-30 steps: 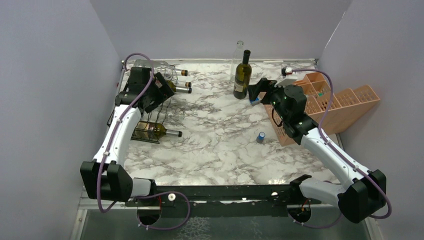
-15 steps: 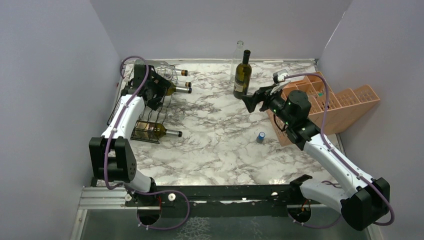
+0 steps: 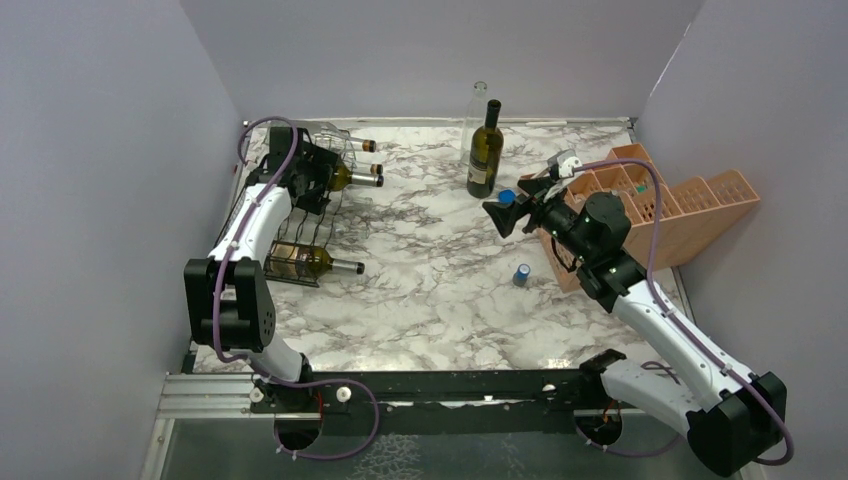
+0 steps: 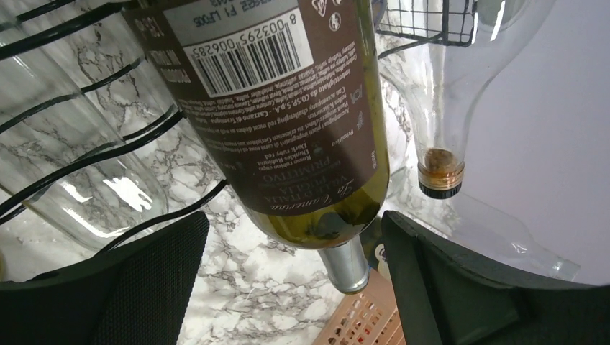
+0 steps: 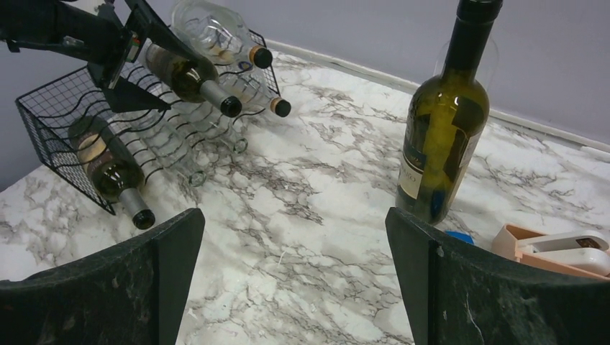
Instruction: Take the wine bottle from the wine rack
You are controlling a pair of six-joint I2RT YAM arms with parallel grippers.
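The left gripper [image 4: 293, 221] is up at the wine rack [image 3: 296, 232], and its two black fingers are spread wide, one on each side of the wine bottle [image 4: 288, 108]. They are not squeezing it; there is a gap beside the left finger. The bottle lies on its side on the rack's top row, right between the fingers. It is smooth dark green glass with a brown paper label and a shiny silver neck that points away from the gripper. The rack is thin black wire bent into waves. Just to the right of the gripper lies a clear glass bottle [image 4: 446, 100] with a brown cap, and to its left is more clear round glass [image 4: 72, 194]. Lower in the rack, below the gripper, rests another green bottle [image 3: 310, 262]. The right gripper [image 3: 505, 213] hangs over the table with its fingers wide apart and nothing in them. Just past it stands a tall green bottle [image 3: 485, 150], upright, and beside it sits a salmon-orange plastic crate [image 3: 690, 215] with square holes. The table [image 3: 430, 300] is white marble with grey veins, flat and glossy. The walls [image 3: 420, 50] around it are plain pale purple-grey.
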